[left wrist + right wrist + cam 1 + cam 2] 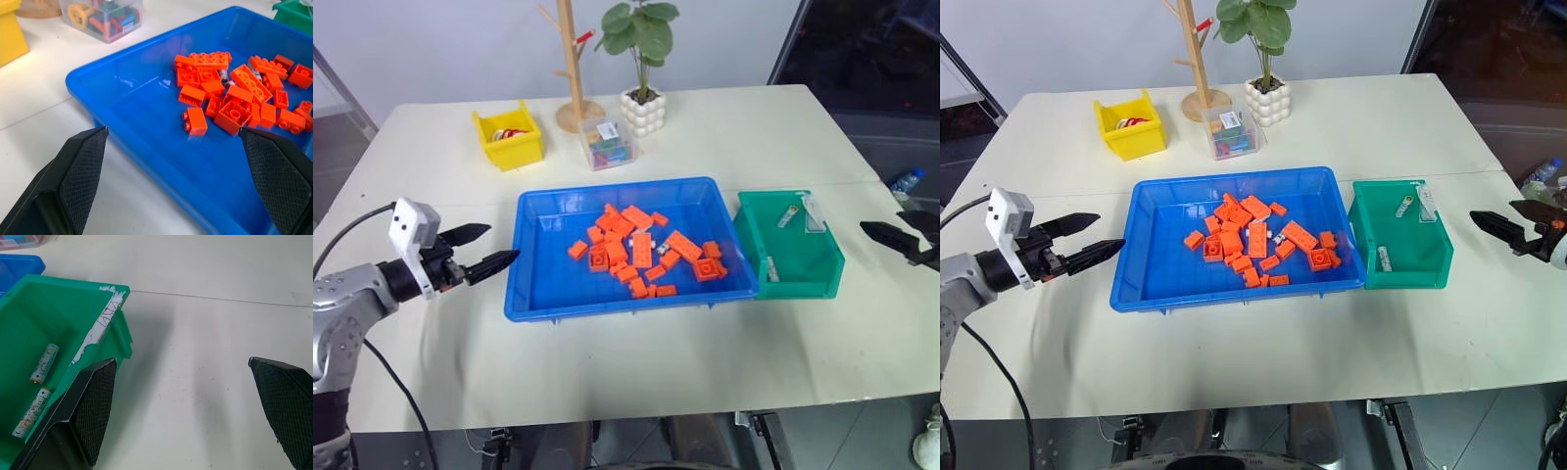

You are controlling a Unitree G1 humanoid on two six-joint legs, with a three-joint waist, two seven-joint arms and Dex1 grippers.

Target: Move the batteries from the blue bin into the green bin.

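The blue bin (607, 306) sits mid-table with a heap of orange bricks (641, 250). At least two grey batteries peek out between the bricks. Right beside it stands the green bin (803, 259), with two batteries (44, 363) lying on its floor in the right wrist view. My left gripper (499, 245) hovers open just left of the blue bin, pointing at it, nothing between its fingers. My right gripper (1498, 217) hangs open and empty to the right of the green bin, over bare table.
At the back of the table stand a yellow bin (509, 137), a small clear box (607, 142) of coloured parts, a wooden peg stand (573, 98) and a potted plant (642, 110). A bottle (906, 181) lies past the table's right edge.
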